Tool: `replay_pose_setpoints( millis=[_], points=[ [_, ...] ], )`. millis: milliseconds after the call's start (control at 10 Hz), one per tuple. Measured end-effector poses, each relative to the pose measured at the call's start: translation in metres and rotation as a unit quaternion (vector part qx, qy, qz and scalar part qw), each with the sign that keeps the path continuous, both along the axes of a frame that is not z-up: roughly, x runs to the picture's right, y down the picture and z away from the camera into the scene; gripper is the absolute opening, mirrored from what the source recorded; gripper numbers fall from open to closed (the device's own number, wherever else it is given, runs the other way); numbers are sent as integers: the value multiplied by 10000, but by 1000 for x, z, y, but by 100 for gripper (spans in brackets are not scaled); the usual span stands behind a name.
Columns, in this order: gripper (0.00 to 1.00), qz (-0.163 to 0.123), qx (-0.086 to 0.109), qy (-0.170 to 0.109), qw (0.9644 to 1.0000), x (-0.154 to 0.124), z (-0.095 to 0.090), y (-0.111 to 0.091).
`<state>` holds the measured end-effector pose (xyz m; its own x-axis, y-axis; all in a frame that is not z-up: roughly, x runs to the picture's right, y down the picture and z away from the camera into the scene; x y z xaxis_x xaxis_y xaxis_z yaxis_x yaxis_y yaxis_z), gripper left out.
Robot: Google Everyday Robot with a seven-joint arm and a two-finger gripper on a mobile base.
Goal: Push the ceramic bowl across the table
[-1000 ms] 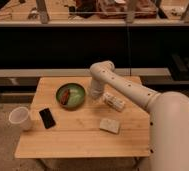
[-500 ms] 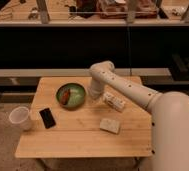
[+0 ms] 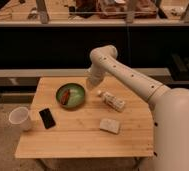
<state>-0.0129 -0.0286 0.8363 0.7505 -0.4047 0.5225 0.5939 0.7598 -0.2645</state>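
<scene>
A green ceramic bowl [image 3: 71, 95] sits on the wooden table [image 3: 83, 135] at the back left of centre, with a reddish-brown item [image 3: 65, 96] lying in it. My white arm reaches from the right over the table's back edge. My gripper [image 3: 90, 88] hangs just to the right of the bowl's rim, well above it; it does not touch the bowl.
A white cup [image 3: 21, 118] stands at the table's left edge. A black phone [image 3: 47, 118] lies beside it. A small white bottle [image 3: 113, 100] lies right of the gripper. A pale flat packet [image 3: 109, 125] lies nearer the front. A dark shelf runs behind the table.
</scene>
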Motion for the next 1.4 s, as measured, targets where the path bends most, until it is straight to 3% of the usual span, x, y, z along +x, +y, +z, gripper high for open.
replay_pose_setpoints(
  millis=[200,400,800,1100,1400],
  points=[
    [17,-44,184,-247,9995,-8,0,-16],
    [17,-141,291,-457,9984,-21,14,-15],
    [17,-434,450,-903,9939,-67,71,11],
    [17,-781,380,-1011,9911,-90,81,25],
    [17,-1021,88,-840,9912,-92,89,34]
  ],
)
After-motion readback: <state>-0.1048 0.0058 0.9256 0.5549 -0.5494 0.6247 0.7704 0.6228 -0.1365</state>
